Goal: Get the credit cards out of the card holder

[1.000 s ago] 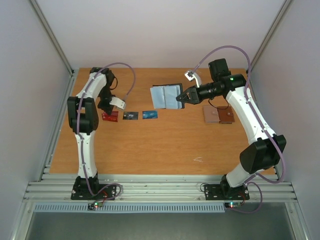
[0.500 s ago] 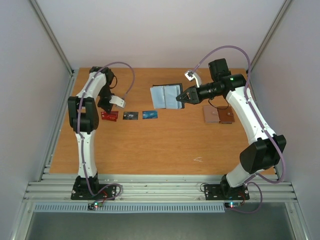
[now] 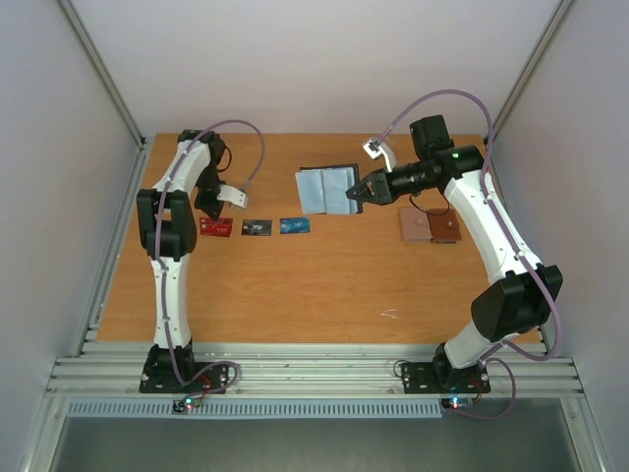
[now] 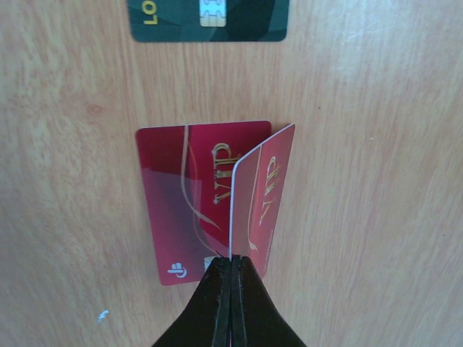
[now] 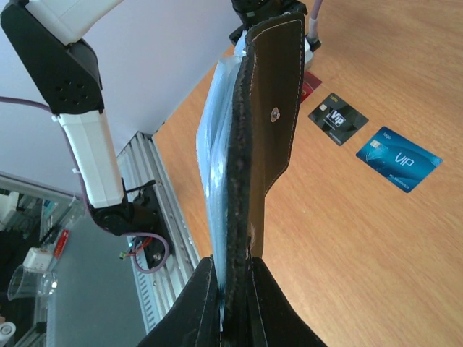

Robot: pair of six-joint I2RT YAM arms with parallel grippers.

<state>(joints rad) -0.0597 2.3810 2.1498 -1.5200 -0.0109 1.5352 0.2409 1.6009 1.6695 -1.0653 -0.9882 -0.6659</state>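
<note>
Left tool (image 4: 231, 271): jaws pressed together. A dark red card (image 4: 264, 195) rises nearly edge-on from between the tips and appears to be pinched by one short edge. It hangs above a second red card (image 4: 181, 195), which lies flat on the desk (image 4: 362, 217). A black card (image 4: 210, 18) lies flat just beyond them, and a blue card (image 5: 398, 159) lies further along the same row. From above, the row sits in front and left of the card holder (image 5: 264, 108), with the blue card close to it.

Right tool (image 5: 231, 278): clamped on one edge of the card holder. The holder is held open above the far middle of the desk, black cover to one side and pale blue pockets to the other. Its lower edge is clear of the desk, but it cannot be told whether any pocket has a card in it.

A brown two-tone wallet piece (image 3: 429, 228) lies apart on the right and plays no part.

Step in hand, as judged: laying extracted cards out, with the holder steadied for further pulls.

The next move calls for laying the pinched card down on the red card beneath it. The jaws would part only once the card rests on the other. The left tool would then go to the open pockets. A thin card gripped at its rim may swivel or slip.
</note>
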